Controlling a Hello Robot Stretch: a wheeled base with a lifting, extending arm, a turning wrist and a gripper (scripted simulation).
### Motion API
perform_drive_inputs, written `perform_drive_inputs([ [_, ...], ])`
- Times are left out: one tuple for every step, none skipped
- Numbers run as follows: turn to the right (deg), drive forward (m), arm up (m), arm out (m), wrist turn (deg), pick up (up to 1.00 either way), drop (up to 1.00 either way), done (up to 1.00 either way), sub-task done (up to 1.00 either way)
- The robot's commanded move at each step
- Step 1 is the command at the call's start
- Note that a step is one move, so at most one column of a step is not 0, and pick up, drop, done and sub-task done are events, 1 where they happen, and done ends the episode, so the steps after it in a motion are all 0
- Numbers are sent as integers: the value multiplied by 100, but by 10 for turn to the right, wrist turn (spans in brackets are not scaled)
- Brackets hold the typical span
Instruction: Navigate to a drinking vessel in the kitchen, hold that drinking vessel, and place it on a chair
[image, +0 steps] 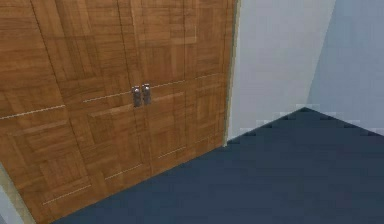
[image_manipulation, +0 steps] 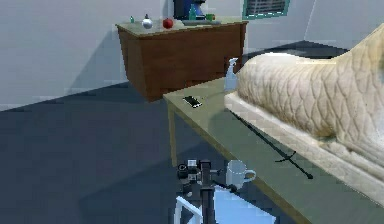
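White mug upright (handle rightward)

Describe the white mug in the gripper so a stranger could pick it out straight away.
Start at the long table bearing the cream animal statue. Just off its edge, in the robot's gripper, is the mug. It is the only white handled cup; the spray bottle and flat black device sit at the far end.

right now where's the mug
The mug is in the arm side view, low and just right of the middle, beside the table's near edge in the gripper. The pale statue is farther up and right.
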Motion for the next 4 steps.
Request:
perform_drive_inputs([
  [0,0,-32,0,0,0,0,0,0],
  [0,0,0,0,0,0,100,0,0],
  [0,0,10,0,0,0,0,0,0],
  [0,0,0,-8,0,0,0,0,0],
])
